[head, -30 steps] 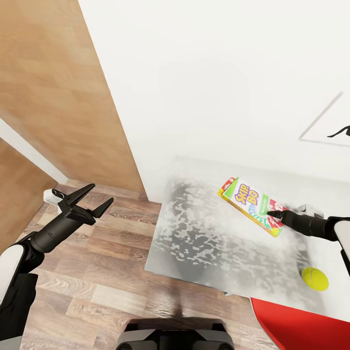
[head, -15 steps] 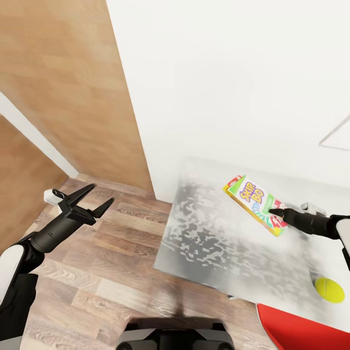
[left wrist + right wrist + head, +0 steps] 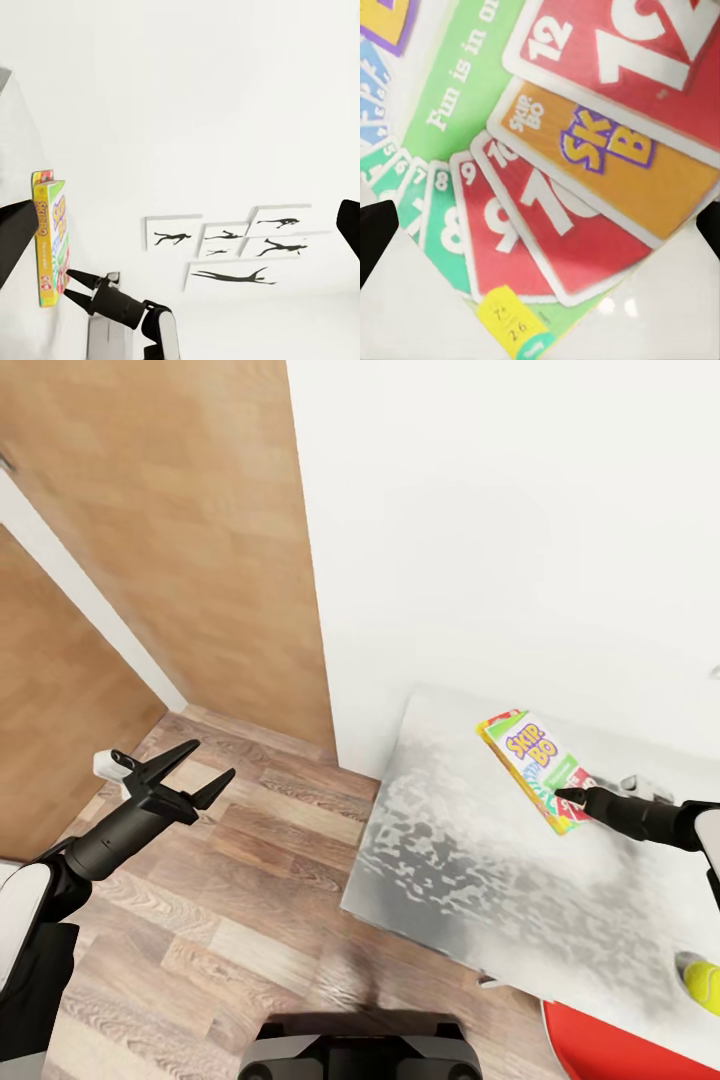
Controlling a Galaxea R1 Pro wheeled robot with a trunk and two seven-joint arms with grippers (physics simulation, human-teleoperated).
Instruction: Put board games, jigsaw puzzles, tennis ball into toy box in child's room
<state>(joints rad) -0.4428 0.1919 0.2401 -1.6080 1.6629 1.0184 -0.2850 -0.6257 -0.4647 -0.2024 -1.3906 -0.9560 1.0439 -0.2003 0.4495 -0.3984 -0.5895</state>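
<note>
Our right gripper [image 3: 566, 796] is open at the near end of the flat white, green and red Skip-Bo board game box [image 3: 535, 768] on the white desk [image 3: 450, 880] near its far edge, our left gripper [image 3: 200, 768] hangs open over the floor.

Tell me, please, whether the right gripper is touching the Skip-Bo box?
Cannot tell. In the head view the right gripper overlaps the Skip-Bo box's near end; the left wrist view shows the fingers meeting its edge, without plain contact.
</note>
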